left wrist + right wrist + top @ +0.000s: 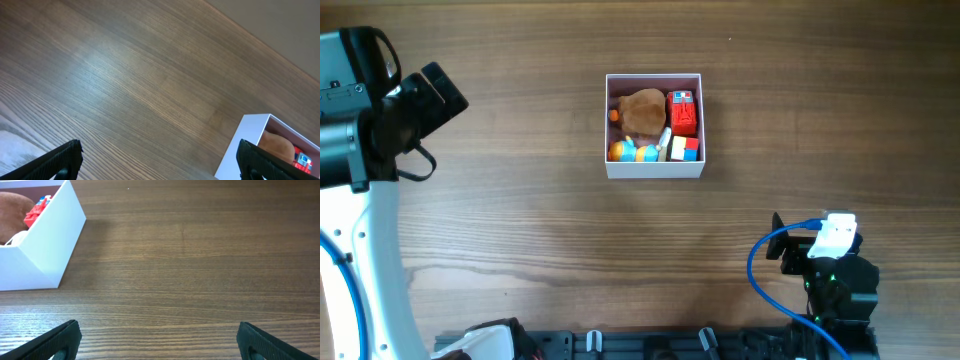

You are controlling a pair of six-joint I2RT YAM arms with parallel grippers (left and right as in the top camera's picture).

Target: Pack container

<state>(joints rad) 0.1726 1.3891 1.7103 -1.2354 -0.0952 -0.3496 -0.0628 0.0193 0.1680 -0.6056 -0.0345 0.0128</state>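
Overhead, the container [655, 169] sits near the middle of the surface [520, 230], well apart from both arms. It holds a brown plush [642, 112], a red toy [683, 110] and small bright pieces.

From the left wrist, the left jaws stand wide apart and empty, the container's corner at lower right.

From the right wrist, the right jaws gape likewise, the container at upper left. Its thin walls look light and bendy, so pinching near a corner seems safest.
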